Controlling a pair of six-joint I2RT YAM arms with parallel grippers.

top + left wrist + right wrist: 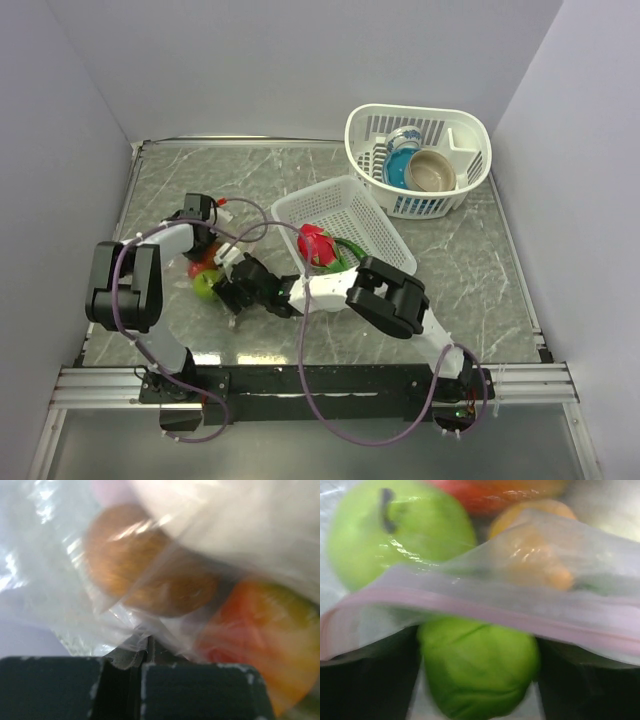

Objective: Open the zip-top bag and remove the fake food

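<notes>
Overhead, you get the layout. The bench [470, 270] carries a far basket [420, 110] at the back right with a cup [403, 140] and a bowl [432, 170] inside. A near basket [375, 225] sits tipped at mid-bench, holding a red-pink fruit [315, 243]. Left of it, the bag [207, 270] lies on the bench between your two grippers. From above they hide most of its outline, so you see little more than red and green food [205, 285] through the film. The bag seems to stretch from the left gripper [205, 248] at the far end to the right gripper [228, 292] at the near end.

The wrist views supply what the top view cannot. In the right wrist view, the zip strip [470, 607] runs across from left to right, sloping slightly down to the right, so the bag's mouth faces that gripper. The gripper's fingers stand apart with the strip draped across them. A green piece [477, 665] fills the gap, and you cannot tell whether the pads touch it. In the left wrist view, the fingers are together, pinching a fold of film at the bag's other end. A brown-orange piece [145, 565] and a red-yellow piece [260, 635] press against the plastic behind the fold.
</notes>
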